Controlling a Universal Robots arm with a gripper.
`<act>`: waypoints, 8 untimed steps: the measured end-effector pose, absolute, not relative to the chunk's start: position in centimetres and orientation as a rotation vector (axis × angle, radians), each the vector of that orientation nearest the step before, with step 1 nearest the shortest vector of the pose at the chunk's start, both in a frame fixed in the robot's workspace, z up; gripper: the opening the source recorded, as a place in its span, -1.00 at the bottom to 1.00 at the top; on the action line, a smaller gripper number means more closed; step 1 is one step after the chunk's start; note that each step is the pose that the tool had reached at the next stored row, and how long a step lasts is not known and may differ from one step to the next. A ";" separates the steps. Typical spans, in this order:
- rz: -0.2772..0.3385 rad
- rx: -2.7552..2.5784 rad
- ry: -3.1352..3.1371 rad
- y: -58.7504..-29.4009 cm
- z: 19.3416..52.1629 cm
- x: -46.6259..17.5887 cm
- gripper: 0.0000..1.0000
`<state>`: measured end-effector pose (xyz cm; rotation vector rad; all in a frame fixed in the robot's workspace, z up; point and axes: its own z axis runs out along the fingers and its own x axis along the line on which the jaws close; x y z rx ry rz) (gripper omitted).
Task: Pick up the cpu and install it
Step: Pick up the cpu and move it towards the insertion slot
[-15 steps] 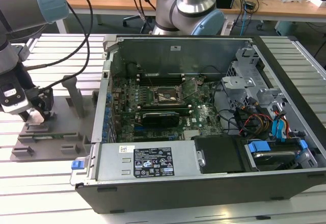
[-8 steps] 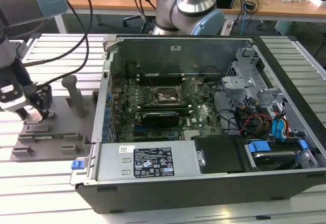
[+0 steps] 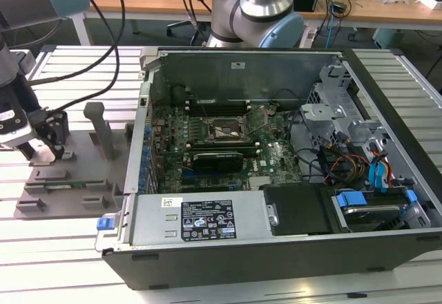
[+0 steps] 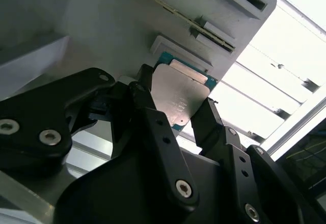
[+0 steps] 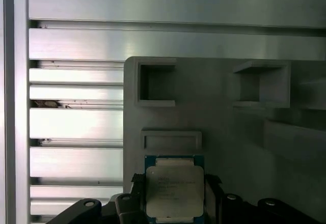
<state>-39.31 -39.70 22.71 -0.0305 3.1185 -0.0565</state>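
Now hand (image 4: 176, 106) clasping cpu (image 4: 179, 90), at grey tray (image 5: 214, 119)

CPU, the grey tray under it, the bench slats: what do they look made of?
Small square silvery-topped cpu: metal lid with a matte sheen and soft reflections, on a green-blue board edge, likely laminate. Grey moulded tray: looks like matte plastic, uniform colour, no glare; possibly printed. Ribbed silver bench slats: probably aluminium extrusion, going by the bright streaky highlights along each rib.
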 end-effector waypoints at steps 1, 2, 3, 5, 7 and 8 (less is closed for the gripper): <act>-0.059 -0.030 3.119 -39.7 22.9 -39.3 0.09; -0.061 -0.030 3.118 -39.7 23.0 -39.3 0.09; -0.061 -0.031 3.118 -39.7 23.1 -39.3 0.09; -0.064 -0.031 3.118 -39.7 23.3 -39.3 0.09; -0.066 -0.031 3.118 -39.7 23.5 -39.3 0.09; -0.068 -0.031 3.118 -39.7 23.6 -39.3 0.09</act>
